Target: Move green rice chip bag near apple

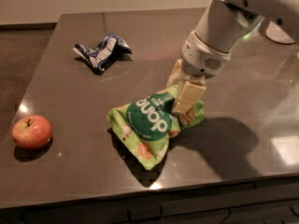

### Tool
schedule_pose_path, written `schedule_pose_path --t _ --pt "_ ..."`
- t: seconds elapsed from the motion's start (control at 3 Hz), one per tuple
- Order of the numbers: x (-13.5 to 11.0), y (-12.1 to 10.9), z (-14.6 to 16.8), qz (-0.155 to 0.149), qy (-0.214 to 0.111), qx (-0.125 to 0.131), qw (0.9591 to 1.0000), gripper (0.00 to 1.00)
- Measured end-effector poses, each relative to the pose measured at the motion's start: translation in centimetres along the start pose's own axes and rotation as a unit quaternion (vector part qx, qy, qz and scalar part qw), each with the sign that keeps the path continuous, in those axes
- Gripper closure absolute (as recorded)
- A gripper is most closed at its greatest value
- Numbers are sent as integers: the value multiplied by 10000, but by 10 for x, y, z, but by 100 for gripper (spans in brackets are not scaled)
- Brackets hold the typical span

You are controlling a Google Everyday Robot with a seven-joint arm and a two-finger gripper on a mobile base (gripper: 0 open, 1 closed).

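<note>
**A:** So, what sits farthest left?

**B:** A small round red apple with yellowish patches and a short stem. It rests on the dark, glossy tabletop, close to the left edge and toward the front.

**A:** And next along?

**B:** A wrinkled blue-and-white snack bag, farther back and well apart from the apple.

**A:** Where is the green one?

**B:** The large lime-green rice chip bag, with its dark green circle and white lettering, is right of centre near the front edge. It is well apart from the apple. Its lower end hangs just above the tabletop, and its upper right end runs up into the gripper.

**A:** And the gripper itself?

**B:** The cream-coloured two-finger gripper hangs from the white arm that enters at the upper right. It stands over the bag's upper right corner and is clamped on it. One finger lies in front of the foil, the other behind it.

**A:** How many of each?

**B:** One apple, one blue-and-white snack bag, one green rice chip bag, one arm, and one gripper with two fingers.
</note>
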State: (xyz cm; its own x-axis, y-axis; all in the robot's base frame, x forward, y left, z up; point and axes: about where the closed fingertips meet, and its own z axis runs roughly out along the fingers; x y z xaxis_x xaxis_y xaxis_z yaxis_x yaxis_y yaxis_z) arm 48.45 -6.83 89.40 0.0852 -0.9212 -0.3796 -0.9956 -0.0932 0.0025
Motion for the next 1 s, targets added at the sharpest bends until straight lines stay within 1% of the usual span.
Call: schedule_pose_path --t 0.33,0.67,1.0 --pt "-34 -14 13 -62 -183 -63 9998 100" --pt "-60 -24 29 40 -257 -95 9996 100" --pt "-81 -31 42 179 -235 -128 9995 100"
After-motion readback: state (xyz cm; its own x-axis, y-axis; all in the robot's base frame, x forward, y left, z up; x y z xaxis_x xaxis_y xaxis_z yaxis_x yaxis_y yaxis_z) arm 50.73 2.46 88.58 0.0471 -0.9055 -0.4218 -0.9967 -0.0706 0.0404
